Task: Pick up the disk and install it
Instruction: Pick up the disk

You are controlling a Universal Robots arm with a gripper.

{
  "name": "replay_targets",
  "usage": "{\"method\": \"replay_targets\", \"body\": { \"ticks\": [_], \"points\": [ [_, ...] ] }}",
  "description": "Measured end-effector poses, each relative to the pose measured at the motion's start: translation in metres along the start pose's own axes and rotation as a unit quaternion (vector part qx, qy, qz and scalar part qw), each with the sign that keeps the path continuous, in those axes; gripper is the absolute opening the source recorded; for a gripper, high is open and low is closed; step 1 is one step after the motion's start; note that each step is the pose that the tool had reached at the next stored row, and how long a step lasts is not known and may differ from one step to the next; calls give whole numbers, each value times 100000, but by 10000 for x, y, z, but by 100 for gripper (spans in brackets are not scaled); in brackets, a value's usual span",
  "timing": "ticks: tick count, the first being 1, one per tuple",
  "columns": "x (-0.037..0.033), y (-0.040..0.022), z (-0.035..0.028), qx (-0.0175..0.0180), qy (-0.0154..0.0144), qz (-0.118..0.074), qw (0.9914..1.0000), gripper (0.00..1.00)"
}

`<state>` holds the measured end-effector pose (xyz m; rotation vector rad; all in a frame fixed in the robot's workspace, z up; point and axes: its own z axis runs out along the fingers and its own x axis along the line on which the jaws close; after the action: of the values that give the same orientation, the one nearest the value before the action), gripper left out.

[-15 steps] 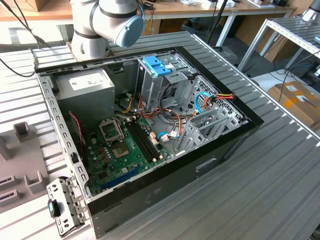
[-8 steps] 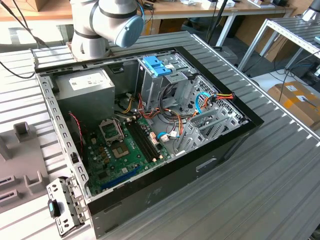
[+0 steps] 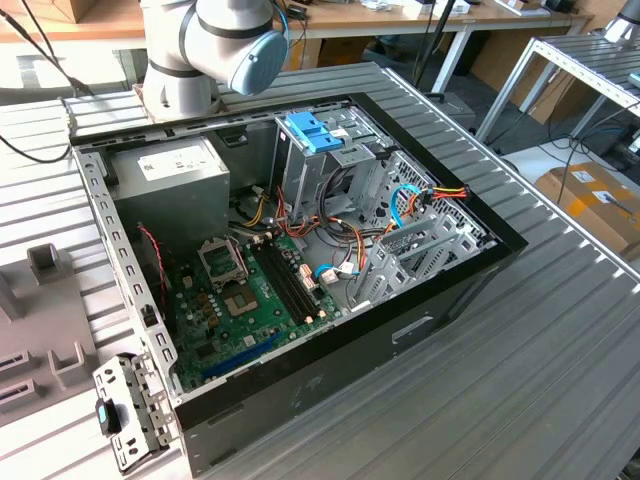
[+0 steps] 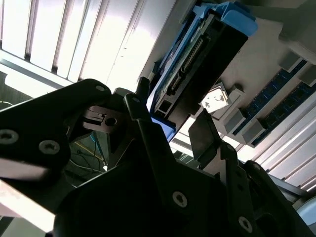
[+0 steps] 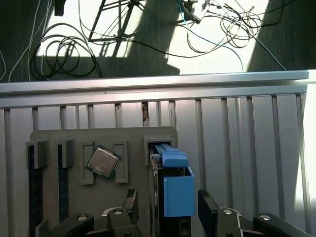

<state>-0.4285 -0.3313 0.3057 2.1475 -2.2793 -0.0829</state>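
Tool: gripper released, its jaws spread to either side of the disk. The first wrist view shows a strip of holder between one finger and the disk, and a narrower gap at the other finger.
Contact: in the second wrist view one finger lies close against the blue rail; I cannot tell whether it touches.
Disk: the disk stands on edge in a slot of the grey holder, dark body with bright blue rails. Its near end is cut off by the bottom edge of the first wrist view.
Holder contents: a processor chip sits tilted in a recess beside the disk's slot, apart from it. The other slots are dark and hard to make out.
Support: the holder rests on the slatted metal table. Beyond the table's edge, loose cables lie on the floor.
Computer case: the open case lies on the table in the exterior view, with a paler blue tray on top of its drive cage.
Arm: the arm is cut off by that picture's top edge.
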Motion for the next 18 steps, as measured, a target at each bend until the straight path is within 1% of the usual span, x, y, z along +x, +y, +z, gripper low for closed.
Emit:
{"method": "replay_targets", "body": {
  "ticks": [5,9,12,18],
  "points": [
    [-43,12,34,6,-6,-4,100000,60],
    [-50,26,70,-4,-1,-5,100000,60],
    [-54,45,113,-1,-2,-7,100000,60],
    [-54,62,174,-2,-1,-5,100000,60]
  ]
}}
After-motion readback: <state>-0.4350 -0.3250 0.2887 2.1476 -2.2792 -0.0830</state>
